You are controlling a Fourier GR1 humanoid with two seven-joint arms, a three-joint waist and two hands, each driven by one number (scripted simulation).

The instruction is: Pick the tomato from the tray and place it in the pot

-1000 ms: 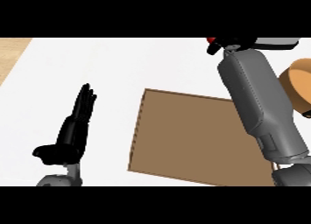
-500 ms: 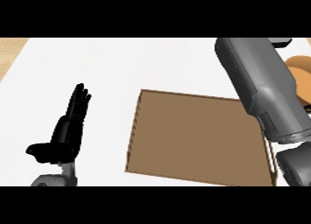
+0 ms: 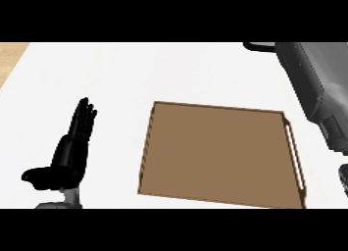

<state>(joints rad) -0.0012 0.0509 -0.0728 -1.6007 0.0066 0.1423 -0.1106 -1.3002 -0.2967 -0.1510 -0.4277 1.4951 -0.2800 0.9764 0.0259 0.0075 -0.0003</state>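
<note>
The brown tray (image 3: 220,157) lies flat on the white counter (image 3: 133,68), right of centre, and its brown floor is bare. No tomato and no pot show in this view. My right forearm (image 3: 321,93) runs up the right side past the tray's right rim. My right hand (image 3: 253,46) is out of view, and what it holds is hidden. My left hand (image 3: 69,152) rests at the lower left, left of the tray, open with fingers straight and pointing up, holding nothing.
A strip of wooden surface (image 3: 4,59) borders the white counter at the upper left. The tray has a pale handle rail (image 3: 298,157) along its right rim, close to my right forearm.
My right arm has swung up and to the right. The red object seen at its hand a second ago and the orange-brown pot at the right edge no longer show. The left hand barely moved.
</note>
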